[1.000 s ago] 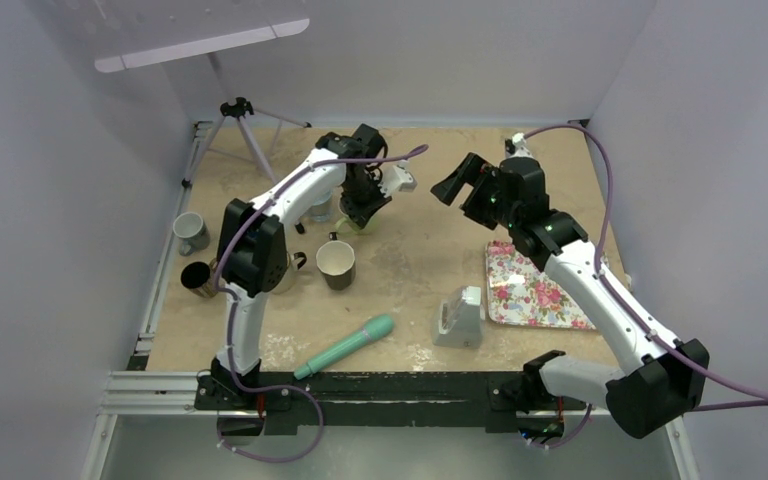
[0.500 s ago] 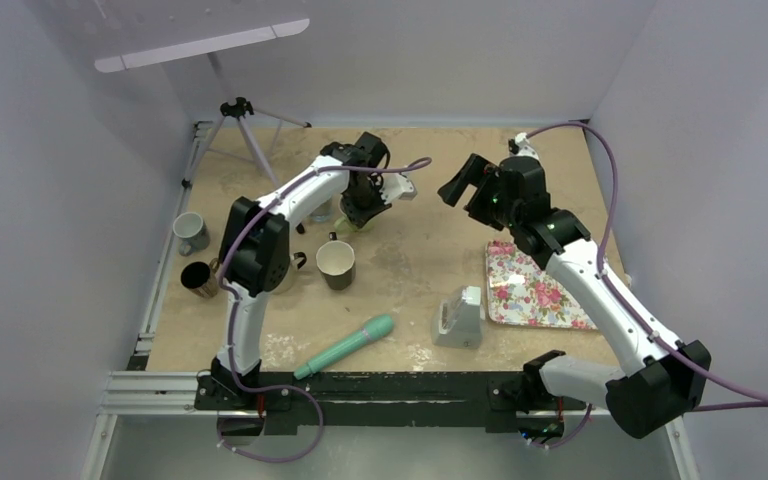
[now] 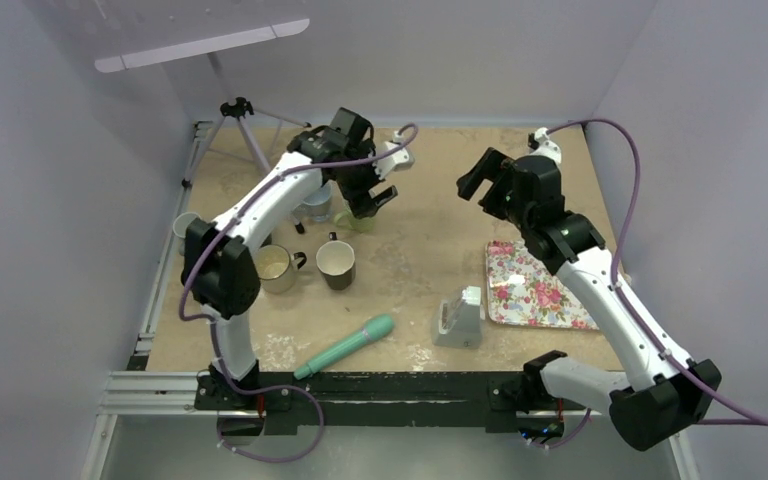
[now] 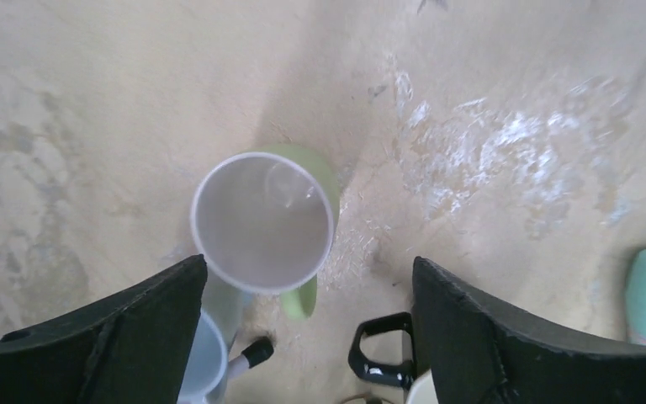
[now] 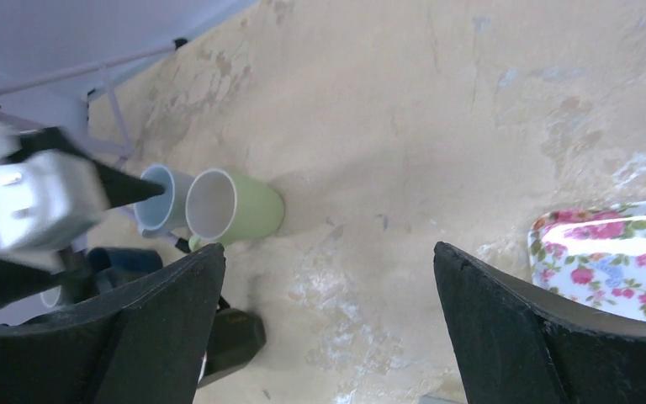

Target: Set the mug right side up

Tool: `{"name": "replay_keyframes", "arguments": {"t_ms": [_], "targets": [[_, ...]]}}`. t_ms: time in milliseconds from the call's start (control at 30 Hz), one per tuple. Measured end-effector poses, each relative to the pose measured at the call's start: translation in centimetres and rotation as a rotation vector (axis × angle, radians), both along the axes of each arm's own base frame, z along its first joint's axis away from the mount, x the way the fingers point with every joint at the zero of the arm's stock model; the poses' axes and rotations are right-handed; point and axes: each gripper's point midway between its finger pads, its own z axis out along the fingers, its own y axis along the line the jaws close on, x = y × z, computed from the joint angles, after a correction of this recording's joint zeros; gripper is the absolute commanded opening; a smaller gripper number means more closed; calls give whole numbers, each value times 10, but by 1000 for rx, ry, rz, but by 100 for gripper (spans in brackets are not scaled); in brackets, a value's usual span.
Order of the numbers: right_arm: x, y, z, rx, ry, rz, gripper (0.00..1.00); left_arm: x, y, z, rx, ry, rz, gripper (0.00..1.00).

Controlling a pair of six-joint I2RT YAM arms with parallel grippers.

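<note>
**Green mug (image 4: 262,220) upright beneath a spread left end effector.** The green mug stands mouth up on the tan surface (image 3: 420,250), toward its far left-centre. It has a pale green glazed wall, a smooth white interior and a rounded loop handle.

The left end effector (image 3: 370,196) hangs directly above it. Its black fingers (image 4: 147,324) are spread wide, one to each side of the mug, and pinch nothing. The right end effector (image 5: 328,251) is likewise spread and empty. It is held high over the far middle of the surface, well apart from the mug.

Surroundings:
- **Closest neighbour:** a pale blue mug (image 5: 158,199) stands just beside the green one. Whether the two walls touch cannot be told. In the left wrist view it lies partly under one finger; the other sides of the green mug face bare surface.
- **Other mugs:** nearer the arm bases, a cream mug with a black handle (image 3: 337,262) stands beside a dark mug (image 3: 274,268). A grey mug (image 3: 182,222) sits at the left edge, partly hidden by the left arm.
- **Near edge and right:** a teal tapered tool (image 3: 346,346) lies near the front edge. A grey moulded holder (image 3: 458,320) stands next to a rectangular floral tray (image 3: 535,290).
- **Far-left corner:** a small tripod (image 3: 240,125).

The surface is matte and mottled — with pale, scuffed patches.
</note>
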Motion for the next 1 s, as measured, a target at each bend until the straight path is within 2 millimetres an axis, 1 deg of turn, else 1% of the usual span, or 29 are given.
{"name": "replay_keyframes", "arguments": {"t_ms": [67, 100, 167, 200, 267, 367, 400, 433, 500, 567, 633, 700, 767, 867, 933, 1000], "targets": [[1, -9, 9, -16, -34, -27, 99, -3, 1, 36, -75, -52, 25, 98], [1, -14, 13, -23, -49, -38, 99, -5, 4, 51, -102, -76, 36, 99], [2, -26, 24, -49, -93, -69, 99, -13, 19, 82, -152, -137, 65, 100], [3, -32, 30, -61, -119, -83, 99, -19, 30, 95, -171, -170, 83, 100], [5, -43, 45, -86, -186, -113, 99, -38, 58, 114, -197, -229, 125, 100], [6, -56, 63, -136, -288, -145, 99, -71, 110, 129, -191, -306, 225, 100], [6, -59, 65, -153, -308, -153, 99, -78, 123, 132, -190, -325, 258, 100], [7, -63, 68, -174, -334, -160, 99, -87, 141, 135, -197, -353, 307, 100], [9, -68, 69, -214, -371, -174, 99, -104, 168, 132, -204, -399, 394, 100], [9, -72, 63, -253, -389, -179, 99, -127, 192, 116, -221, -480, 490, 100], [7, -77, 48, -300, -400, -180, 99, -152, 202, 93, -259, -545, 547, 100], [4, -83, 34, -344, -407, -188, 99, -167, 212, 80, -310, -635, 613, 100], [-2, -92, 18, -392, -417, -204, 99, -168, 222, 72, -349, -687, 696, 100], [-15, -107, 4, -456, -461, -243, 99, -160, 235, 52, -363, -685, 837, 100], [-24, -117, 2, -480, -501, -281, 99, -155, 243, 38, -354, -662, 928, 100], [-33, -128, 1, -500, -541, -327, 99, -150, 250, 29, -345, -657, 1004, 100]]}}
